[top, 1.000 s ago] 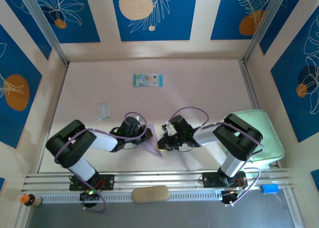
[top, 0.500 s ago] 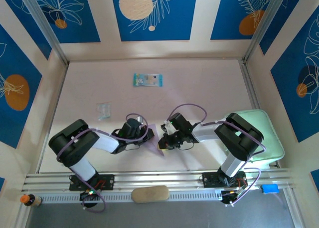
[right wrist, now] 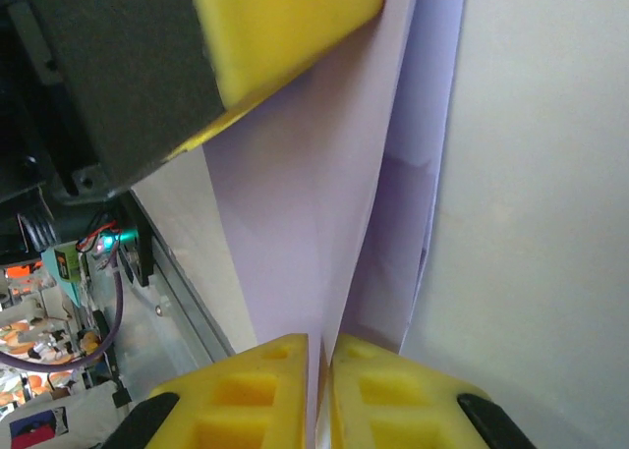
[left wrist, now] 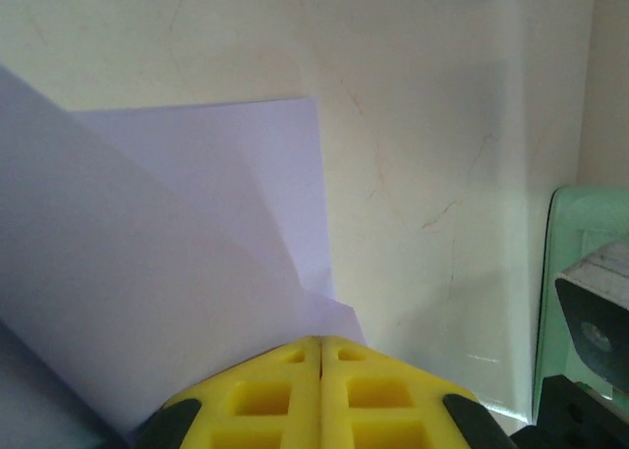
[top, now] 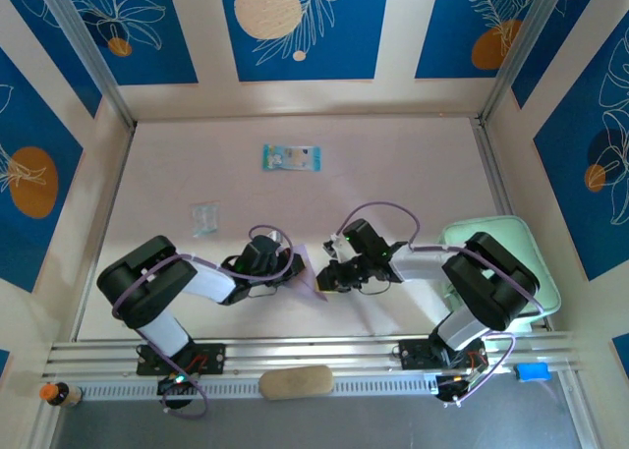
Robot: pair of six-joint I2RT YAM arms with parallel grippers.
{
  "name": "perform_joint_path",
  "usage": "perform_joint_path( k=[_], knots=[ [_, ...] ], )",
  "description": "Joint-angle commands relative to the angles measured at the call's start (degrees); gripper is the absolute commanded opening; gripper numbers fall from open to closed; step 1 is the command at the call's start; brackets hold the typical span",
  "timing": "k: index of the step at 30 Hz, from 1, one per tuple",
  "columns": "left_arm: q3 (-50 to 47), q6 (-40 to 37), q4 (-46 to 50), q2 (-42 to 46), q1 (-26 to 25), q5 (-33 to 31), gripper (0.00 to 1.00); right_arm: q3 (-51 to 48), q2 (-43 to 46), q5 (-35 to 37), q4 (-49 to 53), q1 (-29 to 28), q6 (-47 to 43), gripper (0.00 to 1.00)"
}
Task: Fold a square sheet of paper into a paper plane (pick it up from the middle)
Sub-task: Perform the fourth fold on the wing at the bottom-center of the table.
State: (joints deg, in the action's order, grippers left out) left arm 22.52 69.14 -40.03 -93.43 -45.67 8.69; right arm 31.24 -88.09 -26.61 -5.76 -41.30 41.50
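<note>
The square sheet of paper (top: 309, 270), pale lilac, is folded into a narrow pointed shape and sits between my two grippers near the table's front. My left gripper (top: 292, 272) is shut with the paper's (left wrist: 197, 223) edge running into its closed yellow tips (left wrist: 321, 341). My right gripper (top: 324, 278) faces it from the right. In the right wrist view its jaws (right wrist: 319, 346) stand a narrow crack apart, with a raised fold of the paper (right wrist: 295, 194) in the gap. The left gripper's yellow finger (right wrist: 285, 27) lies against the paper's far end.
A blue-green printed packet (top: 291, 157) lies at mid-table far side, a small clear packet (top: 204, 218) left of centre. The mint-green tray (top: 531, 241) sits at the right under the right arm's elbow, its rim (left wrist: 580, 272) well off to the left gripper's right. A tan pad (top: 295, 381) rests on the front rail.
The right arm has drawn back to the right and its jaws have parted a crack. The paper now looks narrower between the grippers. The left gripper has stayed shut.
</note>
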Motion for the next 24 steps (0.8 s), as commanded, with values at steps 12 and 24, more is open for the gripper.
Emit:
perform_joint_path(
  k=[12,24],
  knots=[
    [-0.29,0.05,4.01,0.53,-0.34,-1.74,0.05,-5.14,-1.74,-1.66,-4.21,-2.76,2.66,0.06],
    [-0.55,-0.24,4.91,1.48,-0.35,-2.10,0.05,-2.11,1.80,4.24,3.88,-4.40,2.24,0.17]
  ],
)
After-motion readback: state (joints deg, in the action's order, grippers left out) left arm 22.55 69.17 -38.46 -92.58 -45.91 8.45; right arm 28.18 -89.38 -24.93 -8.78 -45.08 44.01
